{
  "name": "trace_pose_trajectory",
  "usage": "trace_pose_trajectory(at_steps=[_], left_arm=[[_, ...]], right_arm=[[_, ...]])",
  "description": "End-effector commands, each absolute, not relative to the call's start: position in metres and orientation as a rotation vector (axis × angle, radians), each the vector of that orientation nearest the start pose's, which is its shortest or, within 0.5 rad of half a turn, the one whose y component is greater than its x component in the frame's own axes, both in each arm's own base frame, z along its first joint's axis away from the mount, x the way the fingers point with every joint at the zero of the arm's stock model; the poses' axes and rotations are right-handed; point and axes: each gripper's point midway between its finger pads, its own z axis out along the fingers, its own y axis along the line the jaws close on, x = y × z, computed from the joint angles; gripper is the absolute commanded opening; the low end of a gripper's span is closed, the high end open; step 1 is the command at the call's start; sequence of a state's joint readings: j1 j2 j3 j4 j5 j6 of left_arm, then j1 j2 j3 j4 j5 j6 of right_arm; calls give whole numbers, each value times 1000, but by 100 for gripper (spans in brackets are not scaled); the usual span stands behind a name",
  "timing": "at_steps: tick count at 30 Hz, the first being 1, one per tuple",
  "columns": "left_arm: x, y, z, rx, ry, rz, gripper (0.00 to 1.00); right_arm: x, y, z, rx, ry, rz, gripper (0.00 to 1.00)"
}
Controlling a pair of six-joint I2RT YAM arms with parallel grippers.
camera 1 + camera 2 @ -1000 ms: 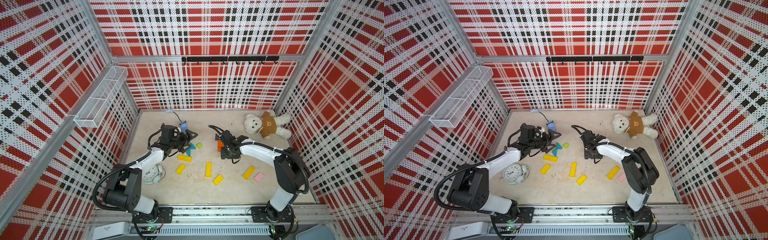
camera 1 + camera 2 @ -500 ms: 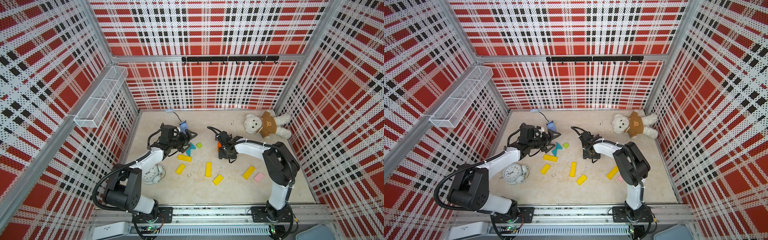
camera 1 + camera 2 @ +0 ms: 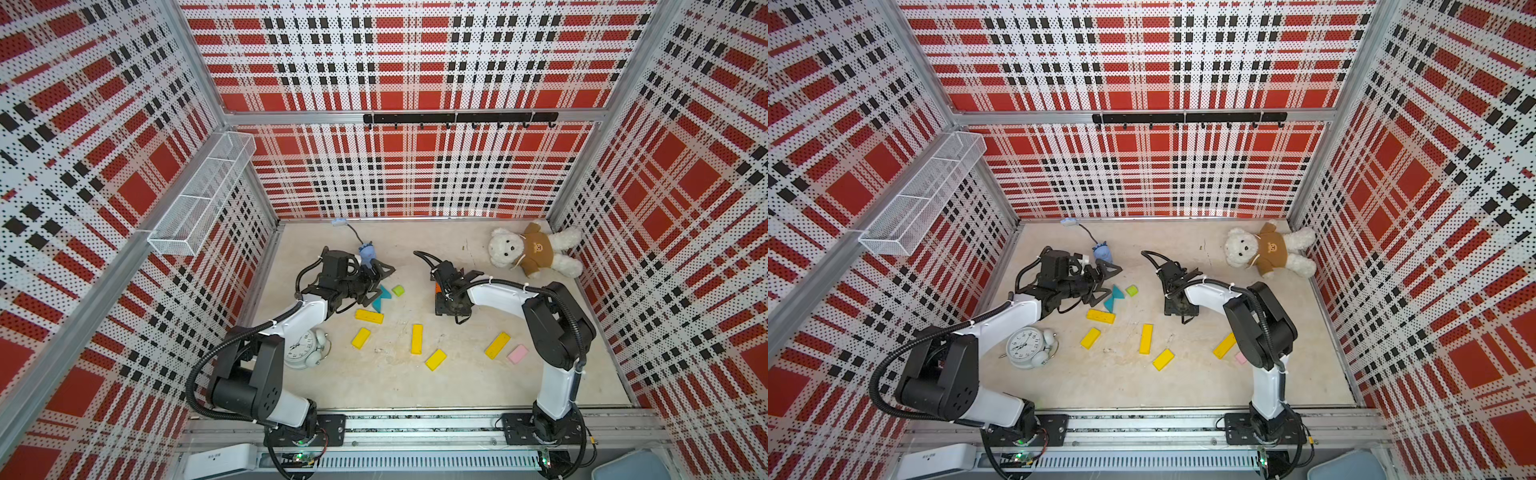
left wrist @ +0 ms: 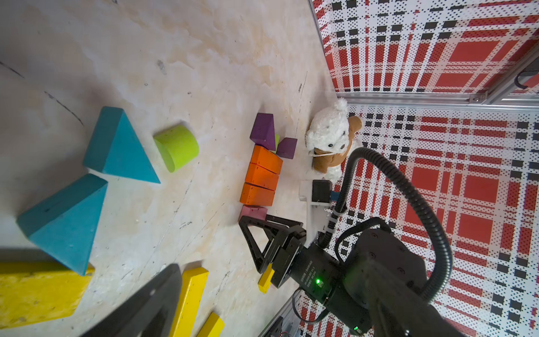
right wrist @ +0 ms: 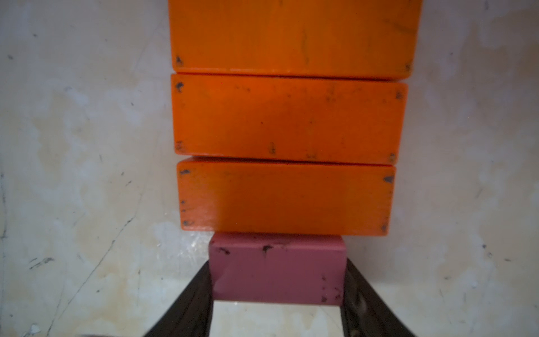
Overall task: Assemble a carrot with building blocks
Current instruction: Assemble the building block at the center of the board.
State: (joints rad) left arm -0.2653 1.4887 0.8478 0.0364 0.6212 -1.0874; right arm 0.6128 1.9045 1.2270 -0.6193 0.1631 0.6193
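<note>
Two dark fingers (image 5: pixel 189 303) of the right pincer (image 5: pixel 278 272) stand against the two short sides of a pink block (image 5: pixel 277 256). The pincer is about half open and it has closed on this block. The block lies flat on the counter (image 5: pixel 73 146), and its long edge touches the lowest of three orange bars (image 5: pixel 288 119), roughly at the middle. The bars lie side by side and touch each other. In the left wrist view, two purple triangles (image 4: pixel 264 131) with a lime-green stub (image 4: pixel 276 140) between them sit at the far end of the row. I judge the carrot nearly made, with the tip now being set.

The blocks look like painted wood: stiff, light, and with smooth faces that probably slide easily. A push that is too strong could shift the whole orange row. The flat parallel ends of the pink block seem the right place to hold it.

The left pincer (image 3: pixel 377 283) is spread wide and holds nothing. It hangs just beside two teal triangles (image 4: pixel 116 146) and a loose green stub (image 4: pixel 176 147). Further out, yellow bars (image 3: pixel 417 339) and a spare pink block (image 3: pixel 517 354) lie scattered. An alarm clock (image 3: pixel 301 347) and a plush bear (image 3: pixel 532 253) are also there.
</note>
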Motion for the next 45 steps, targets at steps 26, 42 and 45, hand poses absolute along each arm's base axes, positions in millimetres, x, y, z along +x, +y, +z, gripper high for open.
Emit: trace_pose_trajectory(at_steps=[26,42,45], left_arm=[[372,-206,165,-561,2330,-1400,99],[369,-213,169,-522,2332,-1410,100],[367,-218,172,-490,2332,-1415,99]], right_arm=[[355,199,17,91,2804,9,67],[336,193,70,70,2771,97,83],[324,170,96,74,2734,29,83]])
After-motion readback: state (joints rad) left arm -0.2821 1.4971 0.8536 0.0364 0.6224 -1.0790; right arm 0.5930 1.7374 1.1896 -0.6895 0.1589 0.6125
